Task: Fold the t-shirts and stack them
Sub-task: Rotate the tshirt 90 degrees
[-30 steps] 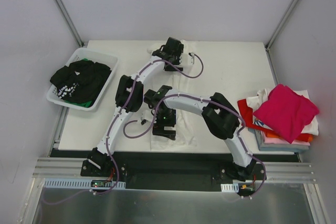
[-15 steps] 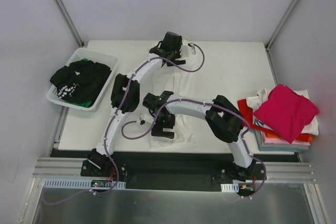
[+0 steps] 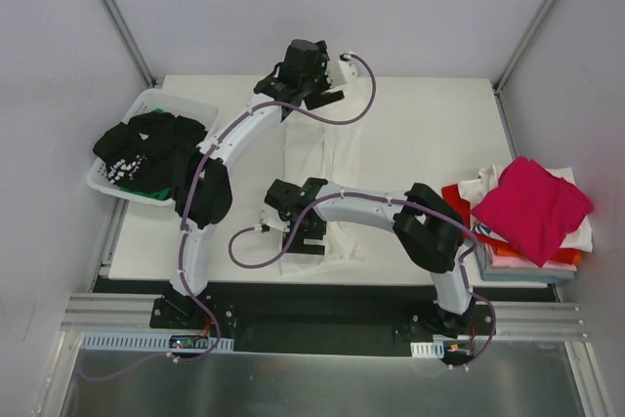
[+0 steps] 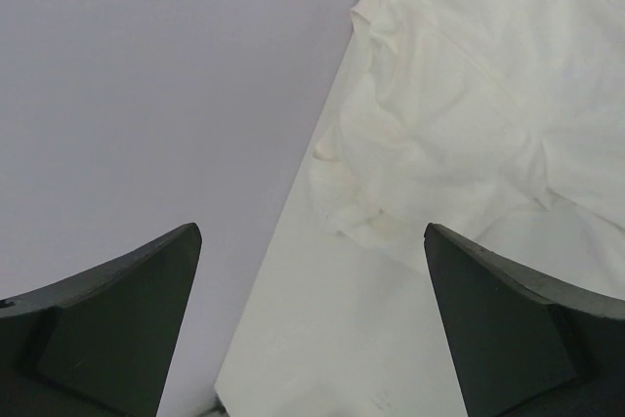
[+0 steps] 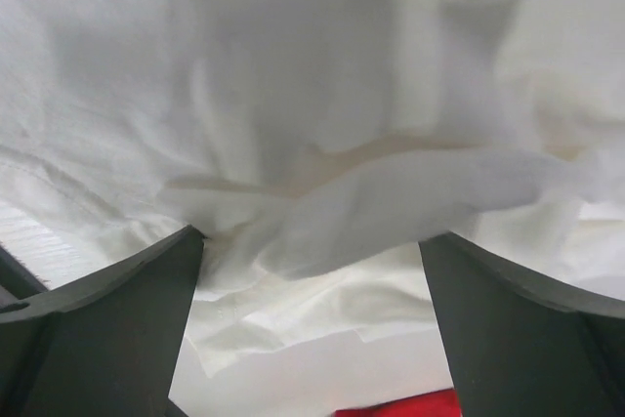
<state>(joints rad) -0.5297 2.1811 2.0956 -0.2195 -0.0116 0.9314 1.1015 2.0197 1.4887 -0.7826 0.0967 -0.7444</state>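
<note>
two arms reach over a white t-shirt (image 3: 327,153) that lies spread along the middle of the table (image 3: 420,134), running from the far edge toward the near edge, wrinkled and not folded.

the left gripper (image 3: 314,80) hangs at the shirt's far end, close to the back wall (image 4: 146,95). in its wrist view its fingers (image 4: 117,319) stand wide apart with nothing between them, and the rumpled far edge of the white t-shirt (image 4: 469,95) lies ahead on the table (image 4: 322,358).

the right gripper (image 3: 293,236) sits low at the shirt's near end. from its wrist its fingers (image 5: 107,329) are spread too, and bunched folds of the white t-shirt (image 5: 293,95) fill the view in front of and between them; i cannot tell whether the cloth touches either finger. a red sliver (image 5: 410,405) shows at the bottom edge.

at the table's right edge sits a pile of shirts, a magenta t-shirt (image 3: 532,207) loosely on top, with red, orange and white ones under it. at the left, a black t-shirt (image 3: 146,148) with white print is heaped in a white basket (image 3: 190,106).
</note>
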